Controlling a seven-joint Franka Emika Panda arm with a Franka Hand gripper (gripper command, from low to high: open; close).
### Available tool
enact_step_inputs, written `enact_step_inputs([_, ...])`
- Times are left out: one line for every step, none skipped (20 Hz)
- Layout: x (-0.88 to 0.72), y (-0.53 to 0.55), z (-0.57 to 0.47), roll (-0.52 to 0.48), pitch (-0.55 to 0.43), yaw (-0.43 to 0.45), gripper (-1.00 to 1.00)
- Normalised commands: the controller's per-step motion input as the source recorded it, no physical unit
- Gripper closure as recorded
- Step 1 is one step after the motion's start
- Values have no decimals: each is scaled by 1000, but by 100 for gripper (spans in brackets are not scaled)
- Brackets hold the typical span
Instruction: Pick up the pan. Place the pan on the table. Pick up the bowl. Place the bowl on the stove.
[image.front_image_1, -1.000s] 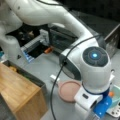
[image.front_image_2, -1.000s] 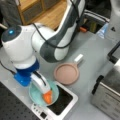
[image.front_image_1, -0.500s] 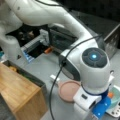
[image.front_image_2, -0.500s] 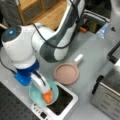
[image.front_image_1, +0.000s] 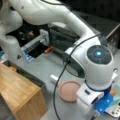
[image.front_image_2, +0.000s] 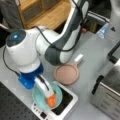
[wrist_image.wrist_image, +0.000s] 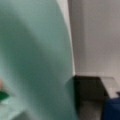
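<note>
Two front views leave the jaws hard to read: the gripper (image.front_image_2: 46, 90) reaches down into the bowl (image.front_image_2: 40, 96), whether clenched on it I cannot tell. Bowl sits over the stove (image.front_image_2: 65, 102) (orange food (image.front_image_2: 51, 100) inside); the wrist view's left half is filled by teal bowl wall (wrist_image.wrist_image: 37, 60). Pan (image.front_image_2: 66, 73) lies on the grey table (image.front_image_2: 92, 60), beside the stove. Toaster oven (image.front_image_2: 108, 92) is cut off at a front view's right; wooden box (image.front_image_1: 18, 95) stands at a front view's left.

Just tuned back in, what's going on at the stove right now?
The pan already lies on the grey table, beside the stove. The Panda's gripper reaches down into the teal bowl, which holds an orange piece of food and sits over the stove's near corner. The wrist view's left half is filled by the bowl.
</note>
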Motion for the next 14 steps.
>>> enact_step_inputs([-192,143,-98,-222,-128,-69,100])
enact_step_inputs([-190,140,-103,-226,-127,-72,100])
enact_step_inputs([-187,143,-111,-231,-139,-80,100])
enact_step_inputs([-184,146,-121,-237,-144,-83,100])
enact_step_inputs([-181,144,-124,-239,-146,-83,100])
enact_step_inputs([-182,139,-126,-256,-146,-81,100])
enact_step_inputs([-188,131,-124,-265,-145,-74,100])
enact_step_inputs([-191,124,-119,-266,-143,-71,100])
enact_step_inputs([-195,120,-110,-276,-135,-64,100])
enact_step_inputs([-196,122,-99,-300,-117,-52,100])
enact_step_inputs([-196,132,-100,-307,-112,-44,100])
enact_step_inputs([-193,143,-101,-310,-111,-35,100])
enact_step_inputs([-189,159,-110,-312,-117,-32,100])
enact_step_inputs([-179,176,-117,-318,-123,-31,100])
